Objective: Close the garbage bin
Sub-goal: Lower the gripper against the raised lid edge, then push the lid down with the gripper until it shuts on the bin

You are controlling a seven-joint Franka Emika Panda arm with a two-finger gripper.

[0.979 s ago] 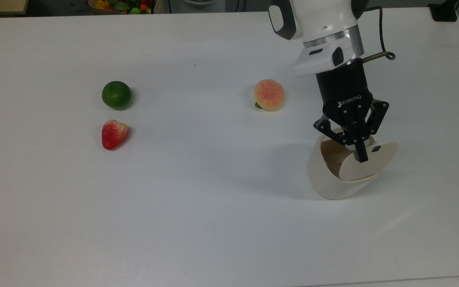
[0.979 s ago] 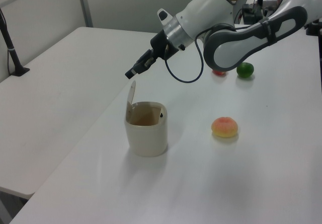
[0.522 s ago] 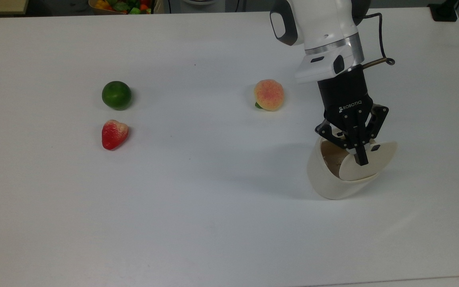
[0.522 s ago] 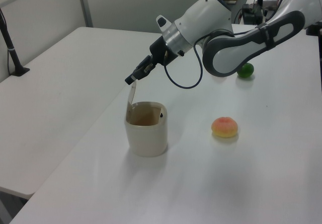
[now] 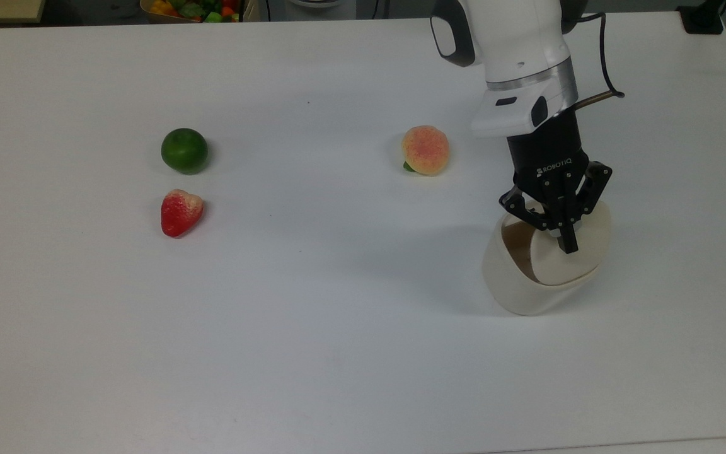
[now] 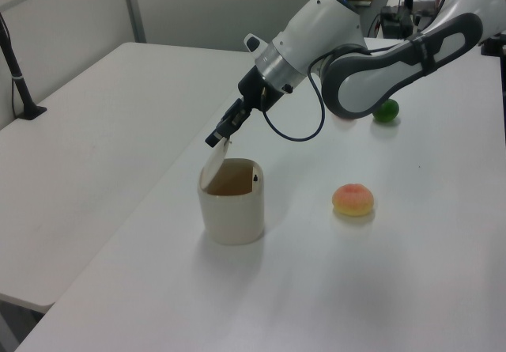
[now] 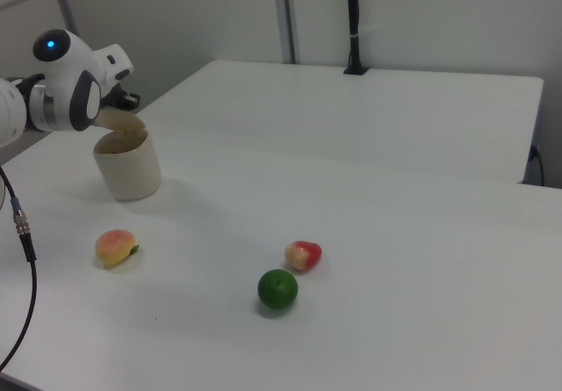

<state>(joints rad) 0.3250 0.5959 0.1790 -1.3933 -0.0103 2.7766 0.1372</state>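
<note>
While your closed gripper [image 5: 568,247] leans on the light, hinged lid [image 5: 561,261], push toward 12 o'clock, top view.

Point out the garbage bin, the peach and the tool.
garbage bin [image 5: 514,287], top view, outer wall of the body.
peach [image 5: 425,149], top view, middle of the fruit.
tool [image 5: 567,243], top view, at its fingertips over the lid.
</note>
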